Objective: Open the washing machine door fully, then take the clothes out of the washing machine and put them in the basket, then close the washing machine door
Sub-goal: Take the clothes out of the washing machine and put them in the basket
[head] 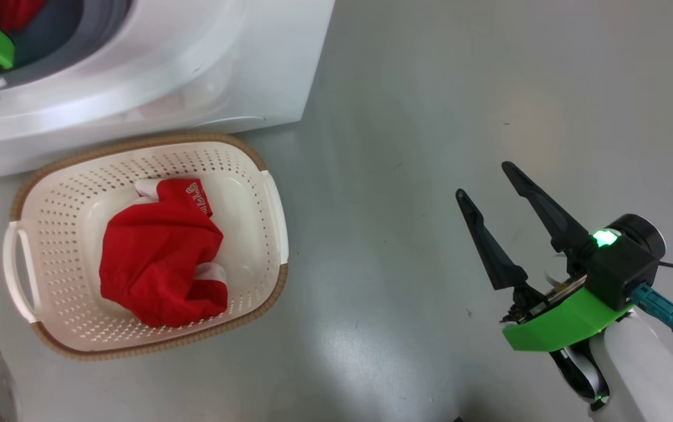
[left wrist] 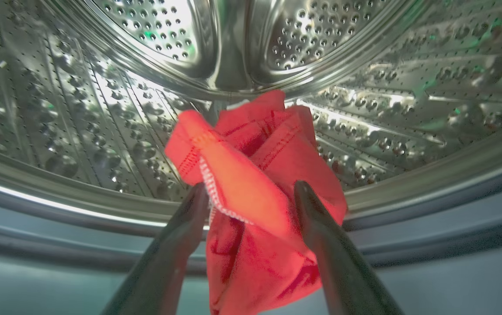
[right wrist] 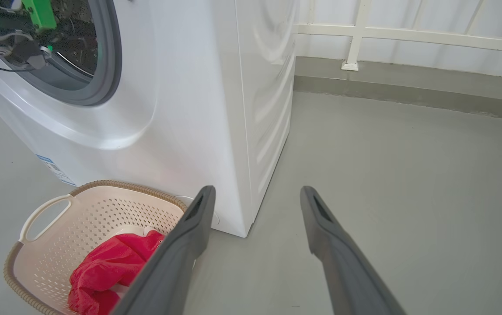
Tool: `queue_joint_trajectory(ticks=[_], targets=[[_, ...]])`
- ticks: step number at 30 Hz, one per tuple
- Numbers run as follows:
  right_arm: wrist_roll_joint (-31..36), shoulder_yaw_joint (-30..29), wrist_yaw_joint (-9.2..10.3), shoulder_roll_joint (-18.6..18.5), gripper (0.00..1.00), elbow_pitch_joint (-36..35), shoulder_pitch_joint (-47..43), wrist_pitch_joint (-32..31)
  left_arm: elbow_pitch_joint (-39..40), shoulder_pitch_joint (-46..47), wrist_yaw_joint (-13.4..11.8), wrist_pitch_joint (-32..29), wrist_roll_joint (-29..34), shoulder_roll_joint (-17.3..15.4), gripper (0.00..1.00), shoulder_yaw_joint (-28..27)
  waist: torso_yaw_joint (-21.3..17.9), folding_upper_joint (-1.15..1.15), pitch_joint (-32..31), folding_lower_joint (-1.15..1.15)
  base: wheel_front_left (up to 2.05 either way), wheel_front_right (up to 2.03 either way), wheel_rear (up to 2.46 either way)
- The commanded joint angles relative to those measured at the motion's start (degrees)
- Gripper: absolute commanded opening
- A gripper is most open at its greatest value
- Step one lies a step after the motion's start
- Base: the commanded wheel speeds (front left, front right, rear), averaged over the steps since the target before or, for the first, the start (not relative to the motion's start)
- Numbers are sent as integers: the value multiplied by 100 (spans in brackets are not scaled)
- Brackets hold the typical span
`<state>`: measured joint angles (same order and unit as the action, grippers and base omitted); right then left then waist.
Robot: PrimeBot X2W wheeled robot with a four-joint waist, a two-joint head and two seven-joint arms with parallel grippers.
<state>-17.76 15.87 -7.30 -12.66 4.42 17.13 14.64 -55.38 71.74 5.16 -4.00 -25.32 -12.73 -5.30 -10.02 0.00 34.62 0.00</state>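
While right hand (head: 483, 179) hovers splayed, left hand (left wrist: 251, 187) straddles clothes (left wrist: 268, 148) inside drum (left wrist: 102, 109).

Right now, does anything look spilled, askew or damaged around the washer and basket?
Nothing stands out. The basket sits upright in front of the washing machine with one red garment inside it, none on the floor. The left gripper is open around a second red garment within the drum; the right gripper hangs open over the floor.

I'm in a bare laundry corner: washing machine (right wrist: 216, 109), basket (head: 49, 205), grey floor (right wrist: 408, 175), white panelled wall (right wrist: 430, 17).
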Motion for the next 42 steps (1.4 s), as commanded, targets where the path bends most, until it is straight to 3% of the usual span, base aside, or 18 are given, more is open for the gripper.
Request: queue_joint_trajectory(ticks=[1,11,12,14,15,25,33,39,42], targets=[[-105,138,-19,-73,100,-139,26,36,9,78,-4,-130,55,-278,100,22,-41,0,40,0,0,0,0],[-257,341,-19,-75,100,-143,109,36,-628,187,-154,-404,125,-334,100,182,-247,0,108,0,0,0,0],[-268,344,-19,-81,100,-141,107,36,-675,187,-151,-398,108,-331,92,176,-262,0,108,0,0,0,0],[-283,349,-19,-89,100,-130,100,36,-809,182,-141,-401,88,-321,6,196,-289,0,100,0,0,0,0],[-287,346,-19,-89,100,-128,97,36,-847,182,-136,-402,95,-320,0,217,-293,0,96,0,0,0,0],[-309,377,-19,-102,100,-39,70,36,-887,34,-33,463,81,-250,0,285,-216,0,-53,0,0,0,0],[-345,365,-19,-126,100,-15,41,36,-746,-342,105,1574,152,-213,0,414,-114,0,-218,0,0,0,0],[-365,366,-19,-129,100,3,13,36,-209,-742,194,1890,156,-188,0,438,-43,0,-368,0,0,0,0],[-414,362,-19,-107,100,16,-20,36,537,-1087,200,1897,258,-220,0,276,-21,0,-467,0,0,0,0]])
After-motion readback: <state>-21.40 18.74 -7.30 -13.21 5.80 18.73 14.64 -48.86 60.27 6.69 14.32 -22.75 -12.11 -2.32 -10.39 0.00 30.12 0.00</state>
